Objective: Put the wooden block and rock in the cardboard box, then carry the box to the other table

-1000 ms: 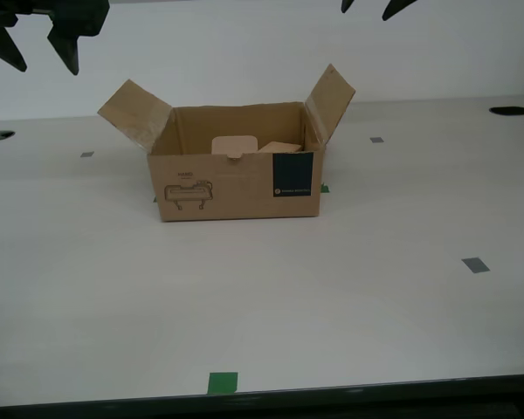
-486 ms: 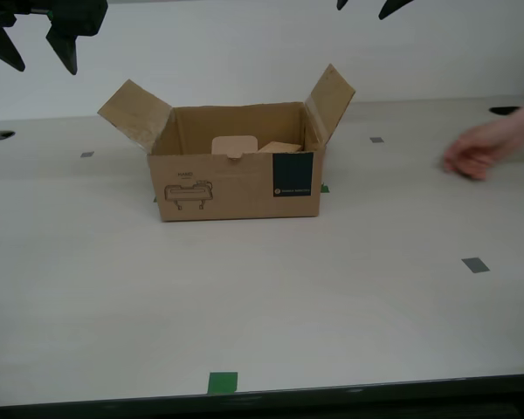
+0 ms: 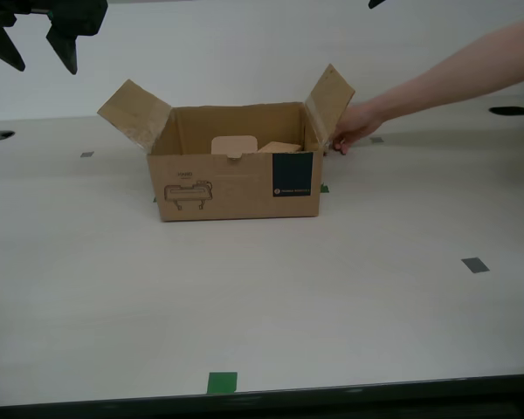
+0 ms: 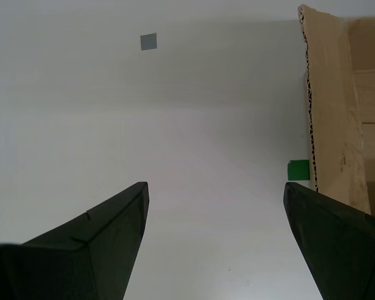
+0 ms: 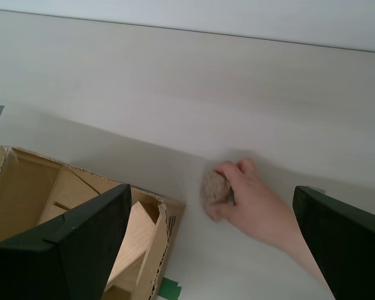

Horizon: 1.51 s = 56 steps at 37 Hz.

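The robot's first pincer (image 5: 209, 250) hangs wide open and empty above the counter (image 3: 262, 297), just past one flap of the cardboard box (image 3: 236, 170). Under it a person's hand (image 5: 253, 206) rests on the rock (image 5: 214, 189), which lies on the counter just beside the box. The wooden block (image 5: 134, 240) already sits inside. The second pincer (image 4: 215, 244) is also spread wide and empty, over the box's other flap. The rock is probably next: the first pincer should wait for the hand to clear, then descend straddling the stone's narrow width, clear of the flap.
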Tool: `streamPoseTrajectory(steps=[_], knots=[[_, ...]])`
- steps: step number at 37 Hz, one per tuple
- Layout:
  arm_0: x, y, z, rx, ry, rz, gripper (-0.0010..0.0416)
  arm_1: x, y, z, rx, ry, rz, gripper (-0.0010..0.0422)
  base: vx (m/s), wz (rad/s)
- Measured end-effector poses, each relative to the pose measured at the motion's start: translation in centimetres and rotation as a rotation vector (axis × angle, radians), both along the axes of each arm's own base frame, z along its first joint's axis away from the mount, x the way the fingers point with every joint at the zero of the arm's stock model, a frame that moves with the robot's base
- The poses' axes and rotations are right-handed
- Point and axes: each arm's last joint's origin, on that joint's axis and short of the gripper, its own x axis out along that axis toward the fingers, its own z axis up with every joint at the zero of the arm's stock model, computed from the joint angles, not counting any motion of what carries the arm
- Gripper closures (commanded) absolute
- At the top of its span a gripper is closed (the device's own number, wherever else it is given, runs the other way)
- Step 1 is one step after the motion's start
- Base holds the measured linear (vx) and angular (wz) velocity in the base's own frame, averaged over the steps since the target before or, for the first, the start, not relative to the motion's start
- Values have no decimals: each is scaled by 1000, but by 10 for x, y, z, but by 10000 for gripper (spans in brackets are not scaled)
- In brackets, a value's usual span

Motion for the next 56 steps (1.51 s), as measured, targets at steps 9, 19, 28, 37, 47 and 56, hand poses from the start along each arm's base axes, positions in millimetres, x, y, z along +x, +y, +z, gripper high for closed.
streamPoseTrajectory(steps=[9, 19, 28, 37, 47, 56], knots=[[0, 0, 0, -1, 2, 2, 38, 0, 0, 0, 0, 0, 1, 119, 0, 0], [-3, 2, -2, -8, 29, 6, 32, 0, 1, 0, 0, 0, 2, 119, 0, 0], [-4, 1, -3, -16, 44, 3, 44, 0, 1, 0, 0, 0, 3, 119, 0, 0], [-6, -2, -6, -107, 58, -32, 24, 0, 1, 0, -2, -1, 7, 119, 0, 0], [-9, -4, -8, -149, 92, -40, 16, 0, 1, 0, -3, -2, 10, 119, 0, 0], [-12, -6, -10, -193, 123, -59, 16, 1, 1, 0, -5, -7, 11, 119, 0, 0]])
